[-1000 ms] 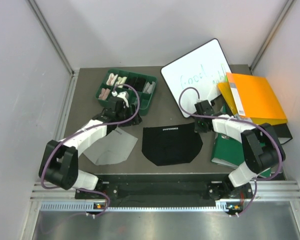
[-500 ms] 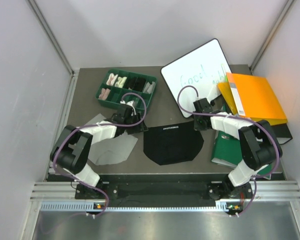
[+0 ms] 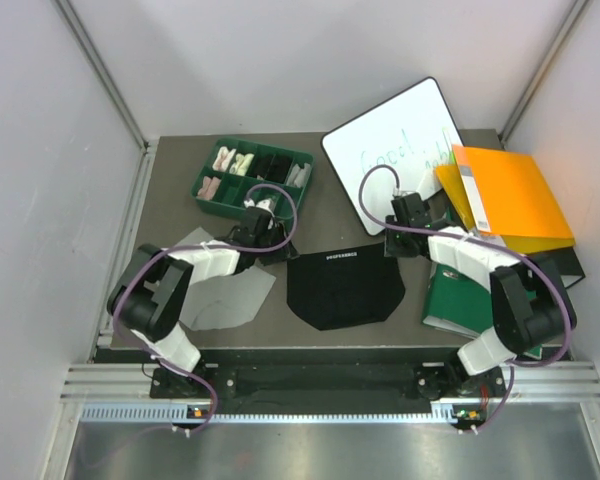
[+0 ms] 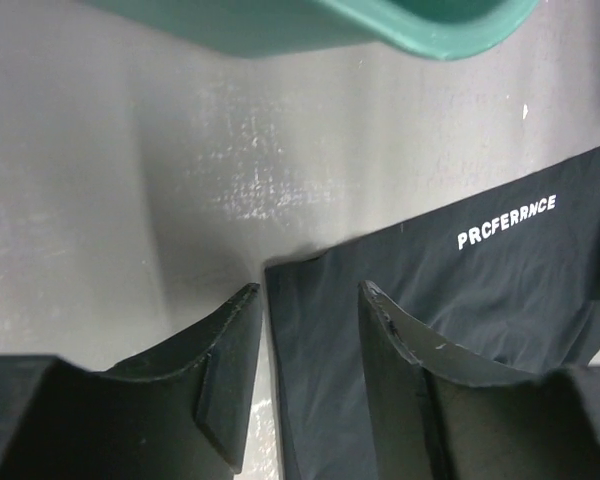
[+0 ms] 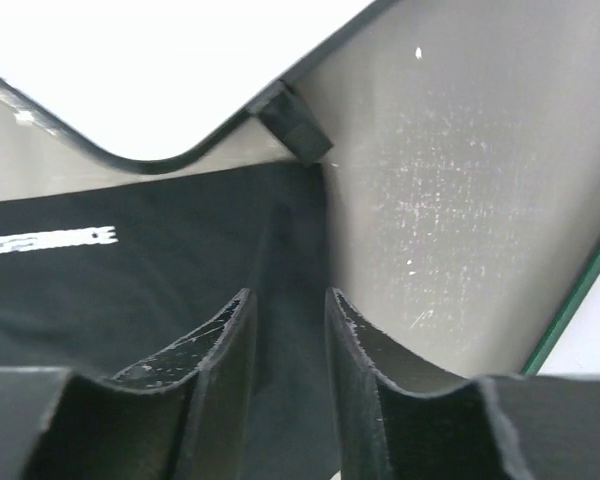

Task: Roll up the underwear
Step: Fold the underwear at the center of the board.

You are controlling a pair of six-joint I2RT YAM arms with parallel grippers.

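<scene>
The black underwear [image 3: 342,285] lies flat mid-table, its lettered waistband at the far edge. The light grey underwear [image 3: 225,295] lies flat to its left, partly under my left arm. My left gripper [image 3: 276,250] is open and low at the black underwear's far left corner. In the left wrist view the left gripper [image 4: 310,292] straddles that corner of the black underwear [image 4: 480,290]. My right gripper [image 3: 390,248] is open at the far right corner. In the right wrist view the right gripper [image 5: 287,298] has a narrow gap over the edge of the black underwear [image 5: 130,290].
A green compartment tray [image 3: 202,177] with small cloth rolls stands at the back left; its rim [image 4: 420,25] is close ahead of the left gripper. A whiteboard [image 3: 395,150], an orange folder [image 3: 510,195] and a green binder [image 3: 460,300] crowd the right side.
My left gripper moved from the green tray down and right to the black underwear's left corner. My right gripper stayed at the right corner, shifting only slightly.
</scene>
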